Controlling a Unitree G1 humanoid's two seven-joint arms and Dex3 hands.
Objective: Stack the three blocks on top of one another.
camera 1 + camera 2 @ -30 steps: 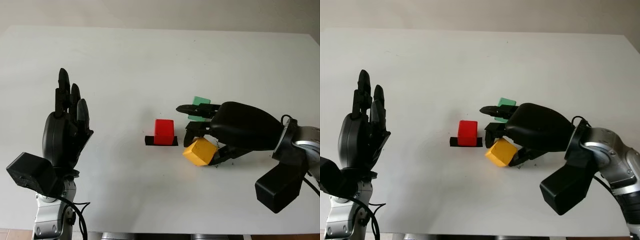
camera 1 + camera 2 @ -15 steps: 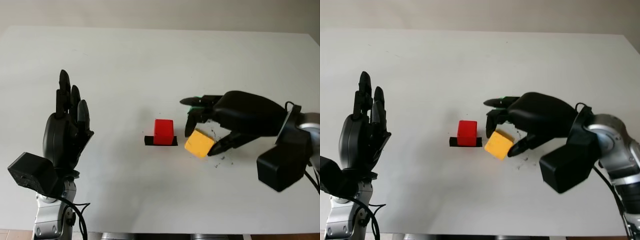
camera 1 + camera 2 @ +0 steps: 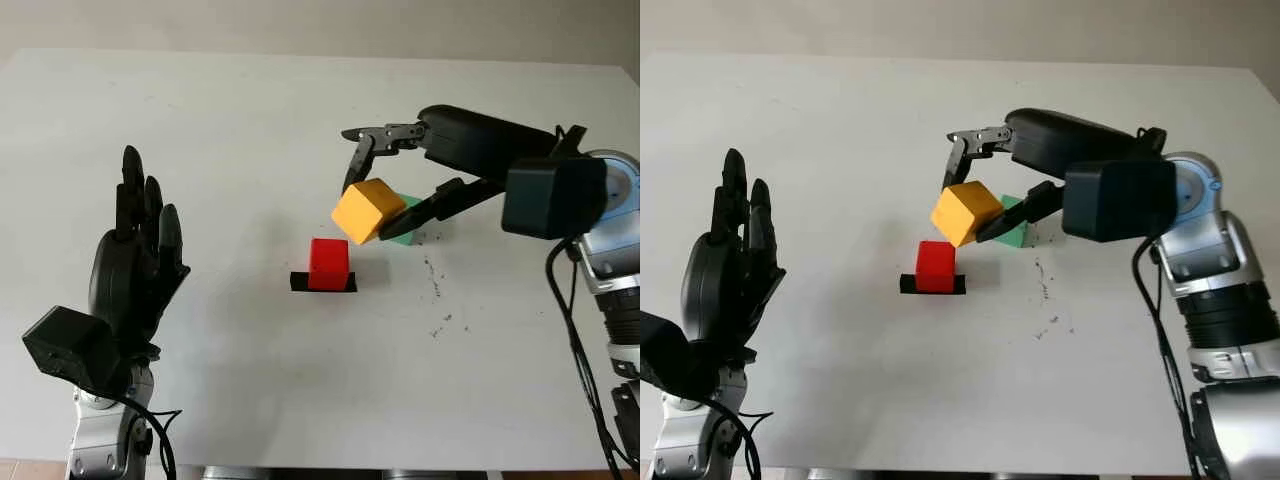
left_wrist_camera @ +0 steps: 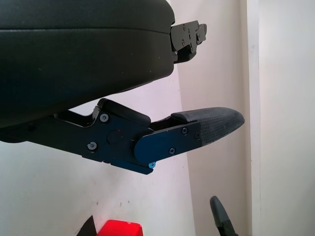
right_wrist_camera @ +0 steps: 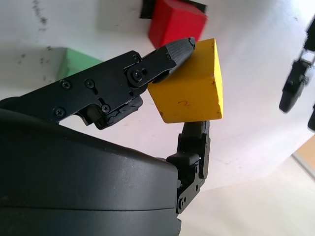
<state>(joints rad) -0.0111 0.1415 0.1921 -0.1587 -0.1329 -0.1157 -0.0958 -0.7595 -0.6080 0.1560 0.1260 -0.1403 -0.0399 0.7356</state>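
Nearest the robot, at the table's front left, the left hand [image 3: 135, 265] is held nearly level above the white table [image 3: 250, 120], open and holding nothing, well apart from the blocks. Further in, near the table's middle, the red block [image 3: 328, 263] sits on a small black base [image 3: 322, 284] that lies flat on the surface. A few dark specks [image 3: 437, 300] mark the table to the right of it. Just above and to the right of the red block, the right hand [image 3: 385, 185] pinches the yellow block [image 3: 368, 210] between its fingertips, holding it tilted and clear of the table. Behind the yellow block, partly hidden by it, the green block [image 3: 1013, 222] rests on the table.
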